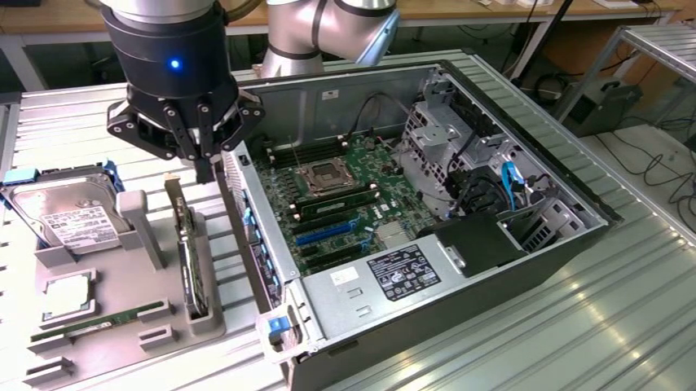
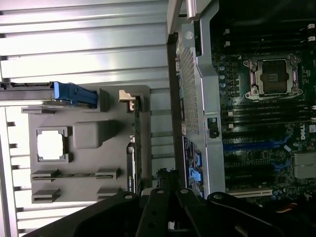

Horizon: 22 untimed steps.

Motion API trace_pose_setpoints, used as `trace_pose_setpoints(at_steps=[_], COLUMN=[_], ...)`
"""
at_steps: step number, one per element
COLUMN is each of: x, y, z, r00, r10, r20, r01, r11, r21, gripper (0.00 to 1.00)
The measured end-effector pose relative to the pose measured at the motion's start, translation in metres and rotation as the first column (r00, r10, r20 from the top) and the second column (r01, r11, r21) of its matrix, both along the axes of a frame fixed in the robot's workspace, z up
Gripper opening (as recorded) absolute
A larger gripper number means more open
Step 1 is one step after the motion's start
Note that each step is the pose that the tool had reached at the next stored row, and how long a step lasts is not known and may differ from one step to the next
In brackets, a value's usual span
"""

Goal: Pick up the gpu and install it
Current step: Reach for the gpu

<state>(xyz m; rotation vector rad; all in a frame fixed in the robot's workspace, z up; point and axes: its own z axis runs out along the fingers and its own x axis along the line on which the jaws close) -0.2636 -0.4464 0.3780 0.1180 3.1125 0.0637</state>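
- Biggest thing first: the ribbed metal table (image 1: pixel 620 326) runs under everything, corner to corner.
- The open PC case (image 1: pixel 511 261) lies on its side on the table. It takes up the middle and right of the exterior view.
- Inside it the green motherboard (image 1: pixel 354 208) faces up, dead centre of the frame. The bare CPU socket (image 1: pixel 326 176) is toward its upper part and the blue slots are lower down.
- My gripper (image 1: pixel 204 171) hangs in the upper left of the exterior view, just off the case's left wall. It's clenched, tips pulled together, with nothing in it. It hovers close by the bracket end of the gpu.
- The grey parts tray (image 1: pixel 120 326) fills the lower left of the frame, right beside the case.
- The hard drive (image 1: pixel 65 213) stands upright at the left edge of the frame, at the tray's upper end. Its white label faces the exterior camera and there's a blue rail along its side.
- The gpu (image 1: pixel 191 265) (image 2: pixel 137 148) isn't picked up yet. It stands on its long edge in the tray slot nearest the case, lower left of the frame. It runs from near my gripper down toward the bottom edge, and the beige bracket end is the one by my gripper.
- A loose CPU chip (image 1: pixel 68 295) lies flat in a square pocket, to the left of the gpu.
- A slim green RAM stick (image 1: pixel 103 322) lies in its holders just below that chip.
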Motion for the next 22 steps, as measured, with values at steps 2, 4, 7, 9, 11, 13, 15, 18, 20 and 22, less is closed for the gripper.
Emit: trace_pose_setpoints(at_steps=[2, 4, 7, 9, 11, 13, 15, 18, 20, 22], x=[0.0, 0.0, 0.0, 0.0, 0.0, 0.0, 0.0, 0.0, 0.0, 0.0], y=[-0.0008, -0.0016, -0.0028, -0.0035, -0.0043, -0.0053, -0.0062, -0.0074, -0.0082, -0.009], z=[-0.0001, -0.0002, -0.0003, -0.0004, -0.0005, -0.0006, -0.0007, -0.0008, -0.0009, -0.001], r00=[1.0, 1.0, 1.0, 1.0, 1.0, 1.0, 1.0, 1.0, 1.0, 1.0], r10=[0.0, 0.0, 0.0, 0.0, 0.0, 0.0, 0.0, 0.0, 0.0, 0.0], r20=[0.0, 0.0, 0.0, 0.0, 0.0, 0.0, 0.0, 0.0, 0.0, 0.0], r01=[0.0, 0.0, 0.0, 0.0, 0.0, 0.0, 0.0, 0.0, 0.0, 0.0], r11=[1.0, 1.0, 1.0, 1.0, 1.0, 1.0, 1.0, 1.0, 1.0, 1.0], r21=[0.0001, 0.0, 0.0, 0.0, 0.0001, 0.0, 0.0, 0.0, 0.0, 0.0], gripper=[0.11, 0.11, 0.11, 0.11, 0.11, 0.11, 0.11, 0.11, 0.11, 0.11])
